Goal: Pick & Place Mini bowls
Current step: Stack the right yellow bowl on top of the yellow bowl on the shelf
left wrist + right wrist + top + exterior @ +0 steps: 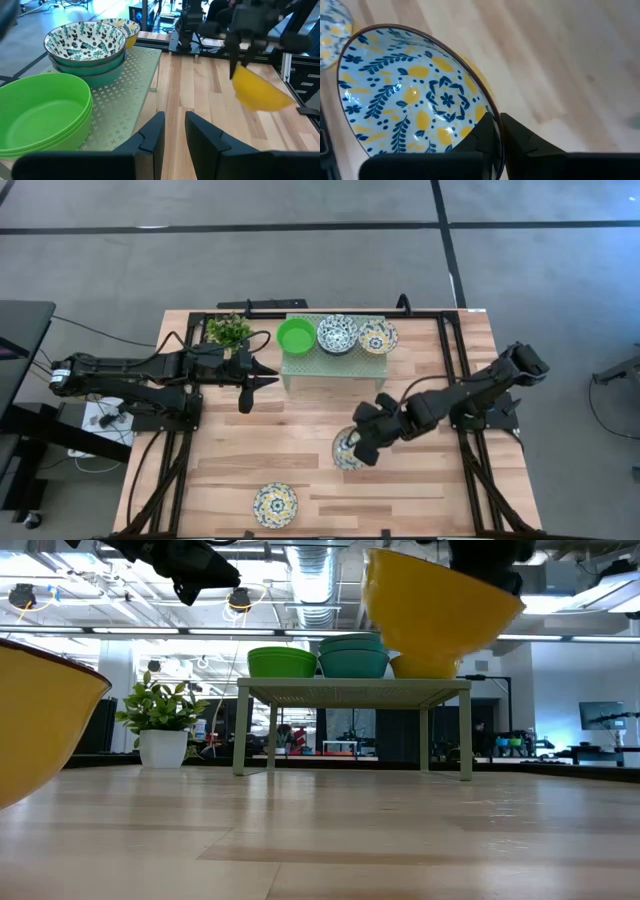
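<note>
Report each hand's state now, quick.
Left hand: open, empty, beside the rack.
Right hand: shut on the rim of a yellow-and-blue bowl, lifted off the table.

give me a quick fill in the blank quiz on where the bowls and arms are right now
1. The right tool is shut on the rim of a ____-and-blue bowl.
2. That bowl is held ____ the table, not resting on it.
3. The green bowls sit on the ____.
4. The left tool hovers next to the ____.

Missing words: yellow; above; rack; rack
</note>
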